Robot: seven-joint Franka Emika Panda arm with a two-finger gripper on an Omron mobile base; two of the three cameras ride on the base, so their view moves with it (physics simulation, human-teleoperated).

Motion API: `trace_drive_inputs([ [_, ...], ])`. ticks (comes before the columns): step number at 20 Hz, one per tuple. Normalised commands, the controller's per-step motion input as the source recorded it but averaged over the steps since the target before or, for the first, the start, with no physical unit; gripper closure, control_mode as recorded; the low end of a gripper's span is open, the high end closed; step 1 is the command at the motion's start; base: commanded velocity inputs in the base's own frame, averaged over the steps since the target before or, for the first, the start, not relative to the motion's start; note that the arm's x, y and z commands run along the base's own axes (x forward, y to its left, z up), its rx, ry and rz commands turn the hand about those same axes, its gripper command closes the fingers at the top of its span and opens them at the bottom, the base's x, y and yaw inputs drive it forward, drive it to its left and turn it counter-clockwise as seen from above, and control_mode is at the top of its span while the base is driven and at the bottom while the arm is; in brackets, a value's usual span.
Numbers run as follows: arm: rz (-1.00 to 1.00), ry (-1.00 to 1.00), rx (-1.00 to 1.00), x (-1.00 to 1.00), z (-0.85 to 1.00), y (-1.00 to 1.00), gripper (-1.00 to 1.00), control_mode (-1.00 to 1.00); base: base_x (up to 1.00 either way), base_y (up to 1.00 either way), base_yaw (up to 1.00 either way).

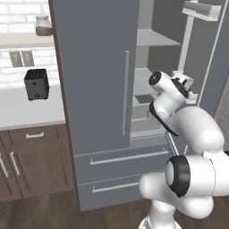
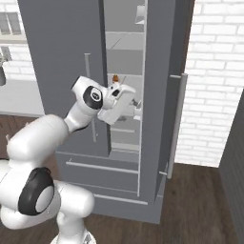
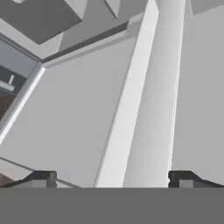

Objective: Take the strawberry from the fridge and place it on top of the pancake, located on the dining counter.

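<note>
— Strawberry point(image 2: 115, 77), can you spot it from where you stand?

— Only a small reddish speck inside the fridge point(image 1: 98, 89), on a shelf just above and behind the robot's hand. It is too small for me to swear to it.

— Take me across from the left, then.

— Far left, a jar point(image 1: 43, 25) sits on a high wall shelf. Below it a black toaster point(image 1: 36, 83) stands on the white surface point(image 1: 27, 112), with dark wood cupboards point(image 1: 31, 161) underneath. Next comes the fridge's left door point(image 1: 89, 53), closed, its thin bar handle point(image 1: 126, 91) running upright. Two drawers point(image 1: 125, 159) with flat handles lie under it.

— And the other side?

— The right door point(image 2: 159, 95) stands swung out, showing pale shelves inside and a door bin point(image 1: 201, 10) up high. The arm reaches from the base into that opening at middle-shelf height.

— What about the tool point(image 3: 113, 179)?

— Released. From the hand's own camera the two dark fingertips point(image 3: 43, 178) sit wide apart with nothing between them, only pale grey fridge panels ahead. From the right side I see the tool point(image 2: 137, 102) just inside the opening, near the edge of the open door.

— Anything farther right?

— A white brick wall point(image 2: 214, 71) and dark wood floor point(image 2: 195, 205).
</note>
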Motion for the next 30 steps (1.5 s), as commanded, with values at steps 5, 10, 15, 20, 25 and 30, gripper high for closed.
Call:
trace_drive_inputs([
  [5,-0.05,0.13,0.0,0.09,-0.28,-0.59,-1.0,-1.0,0.0,0.0,0.0],
  [10,-0.04,0.1,0.0,0.06,-0.18,-0.55,-1.0,-1.0,0.0,0.0,0.0],
  [15,0.0,0.07,0.0,0.04,0.04,-0.19,-1.0,-1.0,0.0,0.0,0.0],
  [20,0.0,-0.02,0.0,-0.26,0.27,0.18,-1.0,-1.0,0.0,0.0,0.0],
  [25,0.0,-0.06,-0.01,-0.32,0.68,0.62,-1.0,-1.0,0.0,0.0,0.0],
  [30,0.0,0.0,0.21,-0.41,0.29,0.98,-1.0,-1.0,0.0,0.0,0.0],
])
